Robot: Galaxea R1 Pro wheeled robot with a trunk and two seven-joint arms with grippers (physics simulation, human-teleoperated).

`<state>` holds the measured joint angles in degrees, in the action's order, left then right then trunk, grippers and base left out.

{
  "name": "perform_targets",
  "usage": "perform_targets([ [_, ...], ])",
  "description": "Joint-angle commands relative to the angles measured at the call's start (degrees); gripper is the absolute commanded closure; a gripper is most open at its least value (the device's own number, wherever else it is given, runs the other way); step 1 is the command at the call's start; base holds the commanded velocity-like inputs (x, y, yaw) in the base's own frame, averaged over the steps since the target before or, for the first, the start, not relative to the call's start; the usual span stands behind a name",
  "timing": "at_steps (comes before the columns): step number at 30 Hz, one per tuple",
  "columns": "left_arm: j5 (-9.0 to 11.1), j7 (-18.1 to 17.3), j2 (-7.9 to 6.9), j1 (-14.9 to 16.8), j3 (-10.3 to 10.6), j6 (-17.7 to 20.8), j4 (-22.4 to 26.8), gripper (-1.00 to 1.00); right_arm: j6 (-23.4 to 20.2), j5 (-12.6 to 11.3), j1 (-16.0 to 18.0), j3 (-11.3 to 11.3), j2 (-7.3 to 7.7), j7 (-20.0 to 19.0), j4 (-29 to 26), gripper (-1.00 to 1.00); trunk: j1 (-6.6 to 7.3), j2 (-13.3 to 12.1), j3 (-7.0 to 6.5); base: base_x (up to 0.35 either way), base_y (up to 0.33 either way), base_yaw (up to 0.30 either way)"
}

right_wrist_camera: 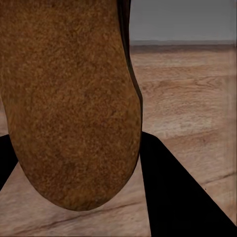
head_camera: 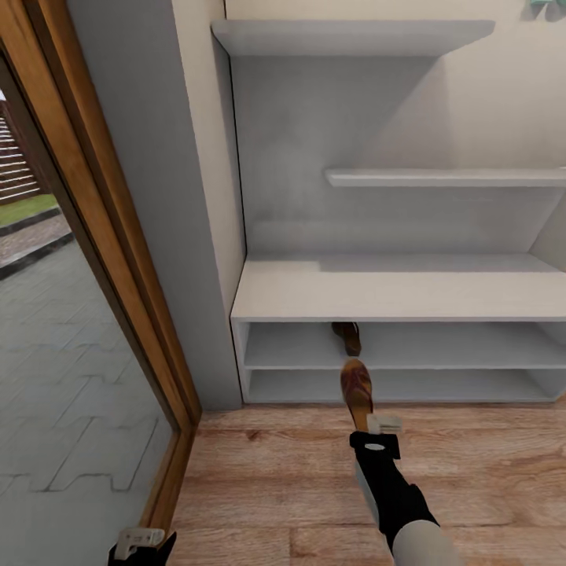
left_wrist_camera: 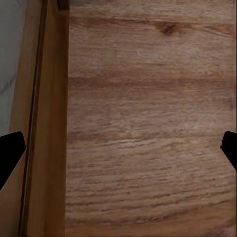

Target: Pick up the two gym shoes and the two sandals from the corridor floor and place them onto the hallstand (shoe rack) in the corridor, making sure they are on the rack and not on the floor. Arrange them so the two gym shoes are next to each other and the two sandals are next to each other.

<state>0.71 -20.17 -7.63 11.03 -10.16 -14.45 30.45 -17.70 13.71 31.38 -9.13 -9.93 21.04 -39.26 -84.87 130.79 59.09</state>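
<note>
right gripper apparently clamping sandal

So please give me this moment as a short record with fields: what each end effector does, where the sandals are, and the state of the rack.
right end effector: shut on a brown sandal, held out toward the hallstand
held sandal: off the floor, toe end pointing at the rack's open shelves
other sandal: lies on the upper open shelf, partly hidden under the bench top
left end effector: open, holds nothing, hangs over the floor beside the wooden door frame
gym shoes: cannot be seen from here
</note>
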Motion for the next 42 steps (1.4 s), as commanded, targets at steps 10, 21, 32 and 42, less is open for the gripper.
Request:
perform_targets([
  [10, 0.08, -5.96, 0.92, 0.04, 1.63, -0.01, -0.04, -1.00, -1.37, 0.17, 2.43, -0.11, -0.06, 0.76, 2.79, 1.00, 0.01, 0.02, 0.05, 0.000, 0.000, 0.000],
  [21, 0.05, -6.20, 1.82, 0.04, 1.72, -0.02, -0.03, -1.00, -1.38, 0.22, 2.46, -0.17, -0.06, 0.59, 3.07, 1.00, 0.01, 0.02, 0.05, 0.000, -0.002, 0.000],
  [32, 0.07, -6.05, 2.00, 0.04, 1.72, 0.03, 0.00, -1.00, -1.37, 0.17, 2.46, -0.31, -0.06, 0.58, 3.05, 1.00, 0.01, 0.02, 0.19, 0.000, -0.211, 0.027],
  [42, 0.08, -6.03, 2.00, 0.04, 1.72, 0.03, -0.03, -1.00, -1.38, 0.17, 2.46, -0.36, -0.06, 0.58, 3.05, 1.00, 0.01, 0.02, 0.87, 0.000, -0.247, 0.146],
])
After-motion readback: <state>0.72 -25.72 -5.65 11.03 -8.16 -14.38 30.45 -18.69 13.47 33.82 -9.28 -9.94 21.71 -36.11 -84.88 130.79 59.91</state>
